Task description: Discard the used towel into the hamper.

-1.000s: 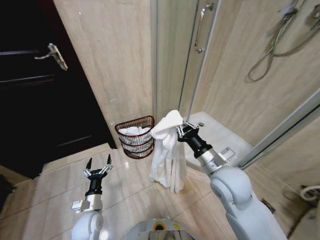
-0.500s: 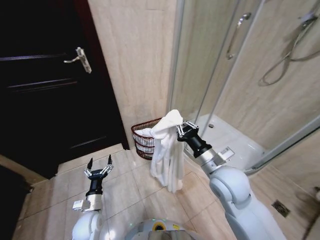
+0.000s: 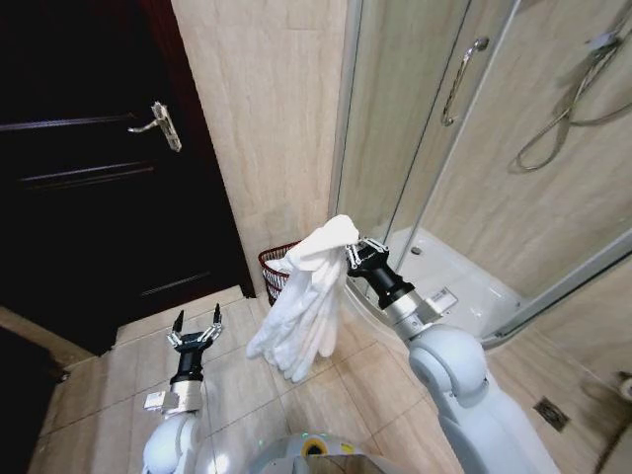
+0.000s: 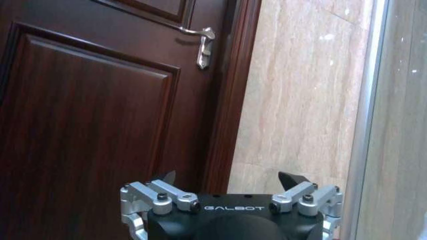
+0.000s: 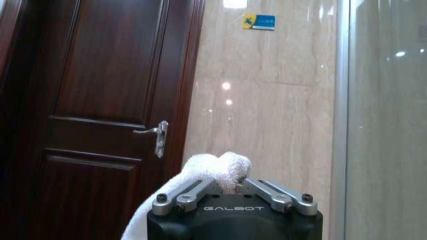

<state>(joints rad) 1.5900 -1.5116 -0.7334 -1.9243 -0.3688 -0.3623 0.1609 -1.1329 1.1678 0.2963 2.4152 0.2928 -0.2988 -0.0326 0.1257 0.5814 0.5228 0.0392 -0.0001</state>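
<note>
A white towel [image 3: 304,301] hangs from my right gripper [image 3: 352,253], which is shut on its top fold in mid-air; the cloth swings out toward my left. The same fold of towel [image 5: 220,170] bulges between the right gripper's fingers [image 5: 183,196] in the right wrist view. Behind the towel, a reddish-brown wire hamper [image 3: 273,271] stands on the floor against the beige wall, mostly hidden, with white cloth inside. My left gripper [image 3: 197,328] is held low over the floor tiles, open and holding nothing; its fingers [image 4: 165,188] point at the dark door.
A dark wooden door [image 3: 89,168] with a metal lever handle [image 3: 162,122] fills the left. A glass shower enclosure [image 3: 464,148] with a raised white tray [image 3: 464,281] stands on the right. Beige floor tiles [image 3: 109,395] lie open in front.
The camera has turned left, shifting the door and shower in view. The towel's hanging part has swung out leftward and now covers more of the hamper. Both grippers keep their poses.
</note>
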